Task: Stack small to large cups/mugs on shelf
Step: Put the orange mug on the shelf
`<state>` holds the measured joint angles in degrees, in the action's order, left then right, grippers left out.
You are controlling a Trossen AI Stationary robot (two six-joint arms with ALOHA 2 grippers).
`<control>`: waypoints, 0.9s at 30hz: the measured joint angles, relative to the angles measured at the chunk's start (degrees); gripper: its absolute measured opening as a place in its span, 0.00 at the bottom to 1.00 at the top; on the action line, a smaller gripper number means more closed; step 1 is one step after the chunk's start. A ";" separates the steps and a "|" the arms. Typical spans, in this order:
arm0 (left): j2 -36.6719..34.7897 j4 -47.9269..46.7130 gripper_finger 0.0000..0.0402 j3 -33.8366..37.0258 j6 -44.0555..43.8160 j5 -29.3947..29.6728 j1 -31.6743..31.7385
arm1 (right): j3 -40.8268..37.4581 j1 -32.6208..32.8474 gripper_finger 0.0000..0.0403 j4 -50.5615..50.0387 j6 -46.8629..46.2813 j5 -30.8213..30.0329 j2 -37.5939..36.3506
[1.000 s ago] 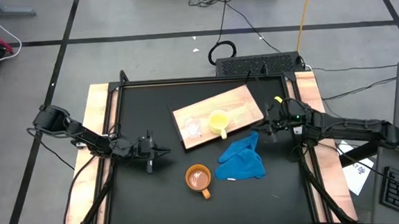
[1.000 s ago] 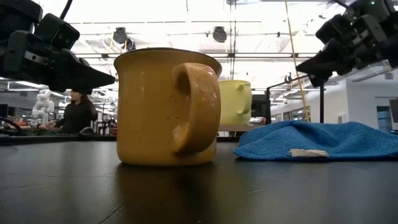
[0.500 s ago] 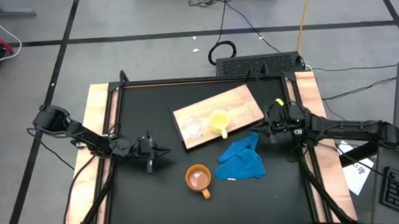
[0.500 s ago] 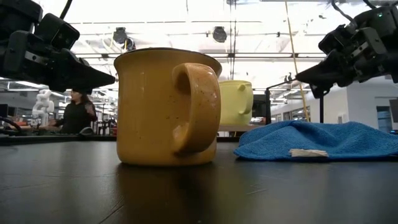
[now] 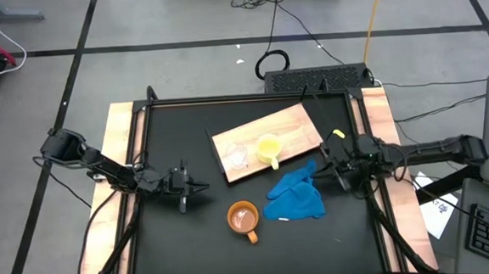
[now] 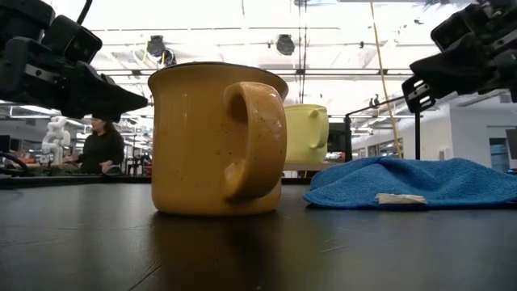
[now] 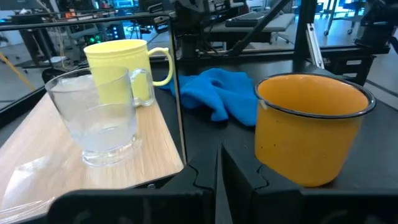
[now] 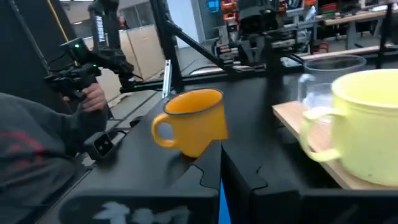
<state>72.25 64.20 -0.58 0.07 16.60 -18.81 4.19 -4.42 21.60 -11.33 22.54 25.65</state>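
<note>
- Orange mug (image 5: 243, 218) sits on the table, off the shelf (image 5: 299, 121) (glass cup (image 5: 235, 157), yellow mug (image 5: 268, 147) on it).
- Right gripper (image 5: 327, 162) pressed together, empty; left gripper (image 5: 198, 186) seemingly nearly shut, empty.
- Blue cloth (image 5: 295, 195) could snag the right gripper.

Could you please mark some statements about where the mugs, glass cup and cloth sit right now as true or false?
1. The yellow mug stands on the wooden board. True.
2. The orange mug is stacked inside the yellow mug. False: it stands alone on the black tabletop, off the board.
3. The clear glass cup stands on the board beside the yellow mug. True.
4. The blue cloth is draped over the orange mug. False: it lies on the tabletop next to that mug.
5. The right claw grips the yellow mug. False: it is shut and empty, near the cloth.
6. The left claw holds nothing. True.
</note>
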 joint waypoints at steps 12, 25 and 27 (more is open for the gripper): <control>0.00 -0.24 0.06 0.00 -0.10 0.00 0.04 | 0.00 15.40 0.00 -1.03 3.16 -12.64 0.38; 0.00 -0.49 0.06 0.00 0.23 0.00 0.04 | 0.02 28.60 0.00 -0.39 4.27 -23.81 5.38; 0.00 -0.75 0.06 0.00 0.26 0.00 0.04 | 0.02 29.91 0.00 0.41 5.38 -24.33 6.64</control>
<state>72.25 63.45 -0.58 0.33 16.60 -18.76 4.21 25.50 22.01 -5.95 -1.79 32.29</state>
